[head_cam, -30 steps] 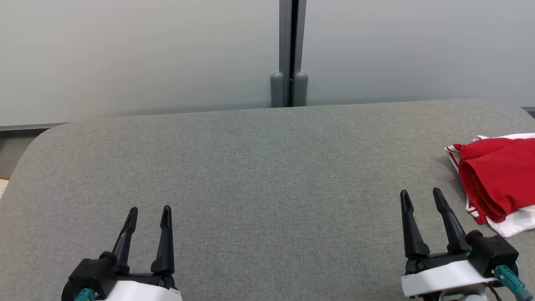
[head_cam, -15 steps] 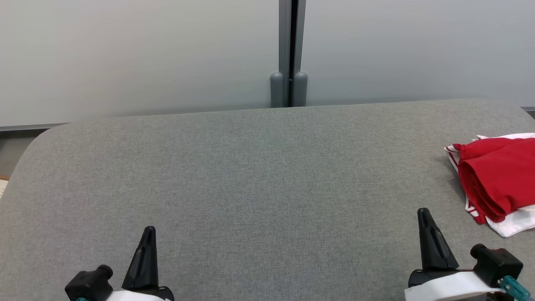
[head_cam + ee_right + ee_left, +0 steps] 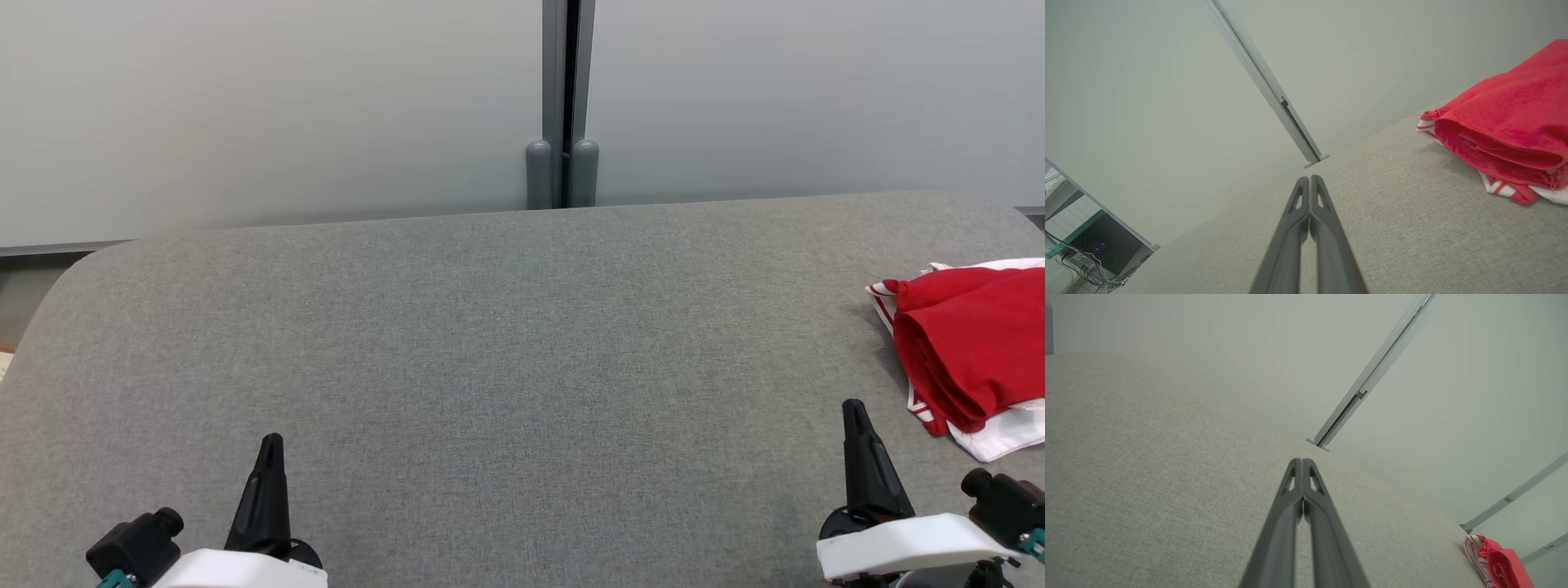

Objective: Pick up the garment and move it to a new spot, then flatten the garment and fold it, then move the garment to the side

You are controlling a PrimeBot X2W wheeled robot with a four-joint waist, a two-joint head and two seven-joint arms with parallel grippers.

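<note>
We found garment [image 3: 971, 351] on worktop [image 3: 490, 327], at far right edge. Our right gripper [image 3: 853, 408] sat front right, just left of garment, apart from it. Our left gripper [image 3: 271, 445] sat front left. Post [image 3: 562, 171] stood behind worktop, centre.

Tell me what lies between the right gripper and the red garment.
Nothing: the stretch from the right gripper to the garment is bare grey fabric surface, as the head and right wrist views show.

no readable text, no labels, no brand marks, no numbers, no signs anywhere
</note>
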